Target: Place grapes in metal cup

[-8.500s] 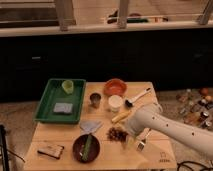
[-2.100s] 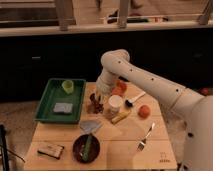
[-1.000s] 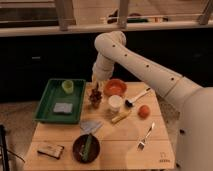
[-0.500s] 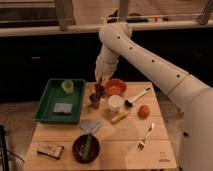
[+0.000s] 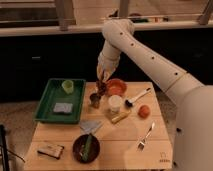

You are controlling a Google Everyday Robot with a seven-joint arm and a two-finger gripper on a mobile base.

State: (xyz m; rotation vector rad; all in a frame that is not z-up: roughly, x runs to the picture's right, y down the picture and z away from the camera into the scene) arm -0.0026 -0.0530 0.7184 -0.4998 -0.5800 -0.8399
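Observation:
My gripper [image 5: 102, 80] hangs at the back of the wooden table [image 5: 125, 150], fingers pointing down. It is shut on the grapes [image 5: 102, 89], a small dark reddish-brown bunch that hangs just below the fingers. The metal cup [image 5: 94, 101], a short grey tumbler, stands upright on the table right below and slightly left of the grapes. I cannot tell how high the bunch is relative to the cup's rim, or if it touches it.
A green tray [image 5: 46, 105] on the left holds a yellow-green cup [image 5: 67, 86] and a grey sponge [image 5: 63, 107]. An orange bowl [image 5: 117, 87], a white container [image 5: 115, 103], a brush [image 5: 137, 96], an orange-red fruit [image 5: 144, 110], a fork [image 5: 146, 136] and a dark bowl [image 5: 86, 147] are around.
The arm carried the grapes from the table's front middle to the back, over the metal cup. In the last half second the gripper shifted only slightly up and right.

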